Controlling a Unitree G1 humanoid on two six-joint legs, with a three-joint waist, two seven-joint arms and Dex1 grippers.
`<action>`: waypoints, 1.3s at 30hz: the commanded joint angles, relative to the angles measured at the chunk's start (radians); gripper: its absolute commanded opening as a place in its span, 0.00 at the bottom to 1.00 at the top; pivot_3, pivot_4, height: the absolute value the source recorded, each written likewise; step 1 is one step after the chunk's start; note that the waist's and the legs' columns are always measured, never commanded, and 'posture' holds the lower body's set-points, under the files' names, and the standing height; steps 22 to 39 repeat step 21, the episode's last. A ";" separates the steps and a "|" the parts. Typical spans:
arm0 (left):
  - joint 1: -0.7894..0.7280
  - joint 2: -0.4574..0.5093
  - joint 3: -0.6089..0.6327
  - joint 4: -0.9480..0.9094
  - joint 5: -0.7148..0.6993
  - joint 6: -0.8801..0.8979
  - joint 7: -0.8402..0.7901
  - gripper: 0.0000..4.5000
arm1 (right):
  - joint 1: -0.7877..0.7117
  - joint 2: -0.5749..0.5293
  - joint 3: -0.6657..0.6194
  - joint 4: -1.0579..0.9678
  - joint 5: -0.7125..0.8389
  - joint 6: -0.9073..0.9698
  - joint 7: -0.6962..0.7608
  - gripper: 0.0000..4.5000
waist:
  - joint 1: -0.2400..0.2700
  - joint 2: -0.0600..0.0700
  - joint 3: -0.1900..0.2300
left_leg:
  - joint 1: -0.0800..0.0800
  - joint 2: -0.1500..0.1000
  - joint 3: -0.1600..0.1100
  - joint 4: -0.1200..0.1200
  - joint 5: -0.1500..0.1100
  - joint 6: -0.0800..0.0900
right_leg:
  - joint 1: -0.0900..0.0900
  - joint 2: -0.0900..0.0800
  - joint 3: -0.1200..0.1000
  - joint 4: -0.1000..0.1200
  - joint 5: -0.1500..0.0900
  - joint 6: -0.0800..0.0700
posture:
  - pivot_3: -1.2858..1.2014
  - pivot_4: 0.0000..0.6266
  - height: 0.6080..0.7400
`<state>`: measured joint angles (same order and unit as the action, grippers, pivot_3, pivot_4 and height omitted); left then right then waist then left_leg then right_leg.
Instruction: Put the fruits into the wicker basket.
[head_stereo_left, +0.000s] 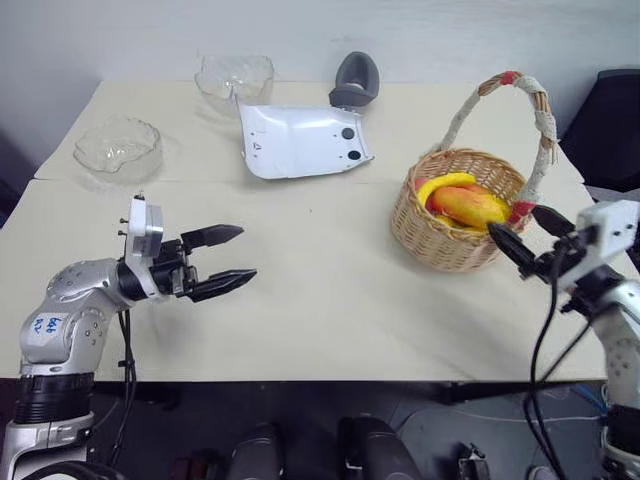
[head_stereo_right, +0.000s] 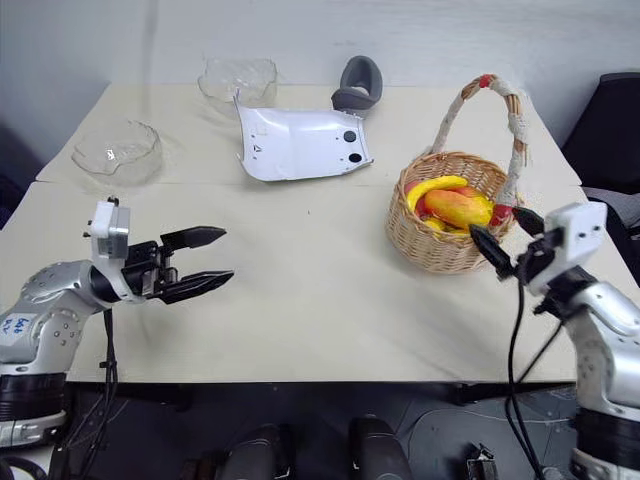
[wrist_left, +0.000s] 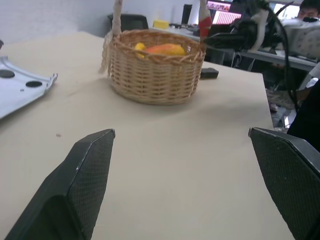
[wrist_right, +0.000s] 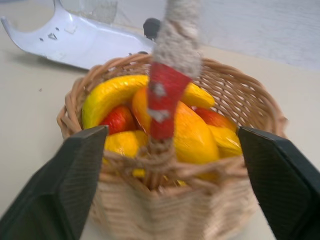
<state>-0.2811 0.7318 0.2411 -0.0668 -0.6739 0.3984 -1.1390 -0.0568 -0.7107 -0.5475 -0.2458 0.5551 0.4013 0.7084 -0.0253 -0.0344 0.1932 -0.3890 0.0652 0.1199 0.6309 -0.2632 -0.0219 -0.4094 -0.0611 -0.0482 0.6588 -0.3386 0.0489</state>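
Note:
The wicker basket (head_stereo_left: 452, 225) stands on the right part of the table, its arched handle (head_stereo_left: 530, 100) upright. Inside lie the fruits: a yellow banana (wrist_right: 117, 92), an orange-yellow mango (wrist_right: 190, 132) and smaller red (wrist_right: 119, 120) and yellow pieces. My right gripper (head_stereo_left: 530, 232) hangs open just beside the basket's right rim, pointing at it, with the base of the handle between its fingers. My left gripper (head_stereo_left: 222, 262) is open and empty above the table's front left, pointing toward the basket from well away.
A white moulded plastic sheet (head_stereo_left: 300, 140) lies at the table's back centre, with a grey curved object (head_stereo_left: 356, 80) behind it. Two clear glass bowls (head_stereo_left: 118, 145) (head_stereo_left: 235, 73) stand at the back left. A small black block (wrist_left: 209, 73) lies right of the basket.

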 joint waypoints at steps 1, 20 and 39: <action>0.051 0.026 0.042 0.002 0.073 -0.115 -0.011 1.00 | 0.104 -0.037 -0.126 -0.067 0.054 -0.068 0.132 1.00 | 0.000 0.000 0.000 | 0.001 0.000 0.000 0.000 -0.001 0.002 | 0.001 0.000 0.000 0.000 0.000 0.000 | 0.52 0.24 1.00; 0.475 -0.049 0.123 -0.048 0.343 -0.534 0.205 1.00 | -0.087 0.125 0.451 0.361 -0.272 -0.759 0.499 1.00 | -0.002 0.000 -0.001 | 0.003 0.000 0.000 0.001 -0.002 0.004 | 0.002 -0.001 0.000 0.000 0.001 0.000 | 0.52 0.24 1.00; 0.480 -0.055 0.130 -0.059 0.338 -0.528 0.219 1.00 | -0.093 0.127 0.457 0.374 -0.272 -0.769 0.495 1.00 | -0.002 0.000 -0.001 | 0.003 0.000 0.000 0.001 -0.003 0.004 | 0.002 -0.001 0.000 0.000 0.001 0.000 | 0.52 0.24 1.00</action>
